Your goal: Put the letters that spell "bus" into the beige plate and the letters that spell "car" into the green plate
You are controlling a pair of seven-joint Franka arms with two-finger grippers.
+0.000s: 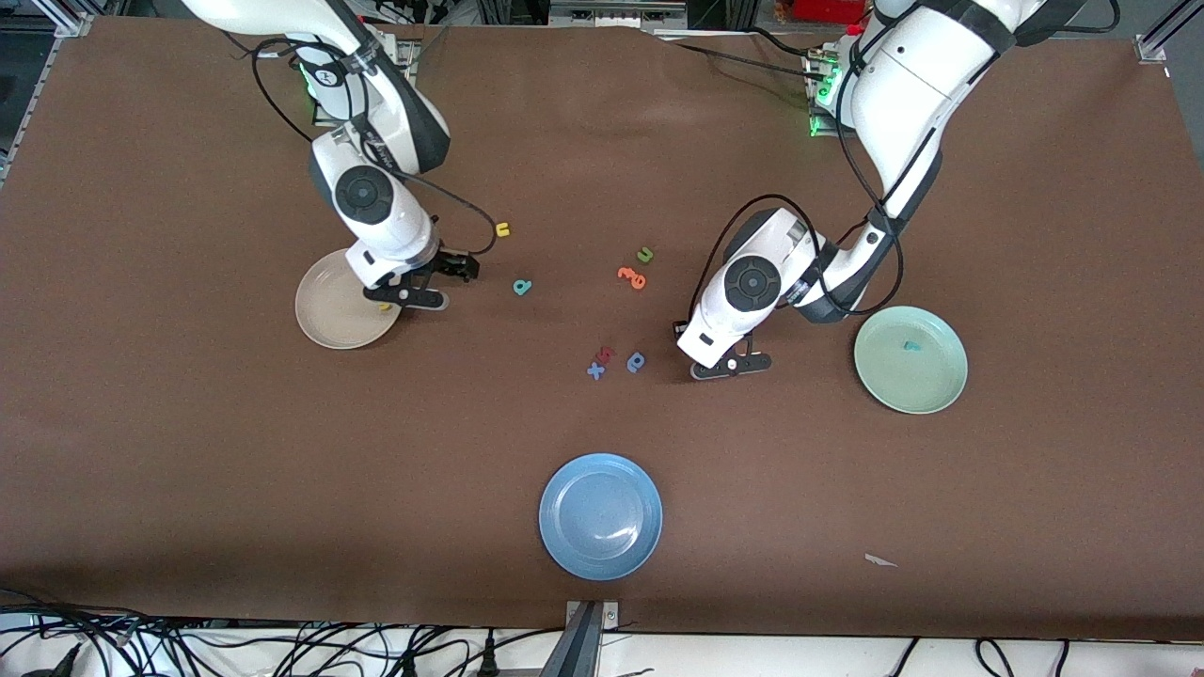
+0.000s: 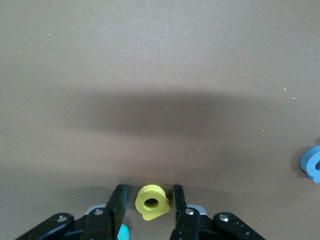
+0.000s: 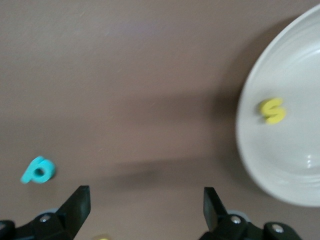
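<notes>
Yellow "a" point(image 2: 152, 202) sits between the closing left gripper point(image 1: 732, 366) fingers, on the table beside the green plate point(image 1: 910, 360); foam could slip. Right gripper point(image 1: 414, 297), spread wide beside the beige plate point(image 1: 343, 306), has "s" point(image 3: 272, 110) off to one side.

Even overhead light; right wrist view blurred.

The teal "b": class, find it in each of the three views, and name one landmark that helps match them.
Front view: the teal "b" lies on the bare table, beside the beige plate, toward the right arm's end.
Left wrist view: not in it.
Right wrist view: the teal "b" lies on the table, apart from the plate.
Landmark: the beige plate, in the front and right wrist views.
</notes>
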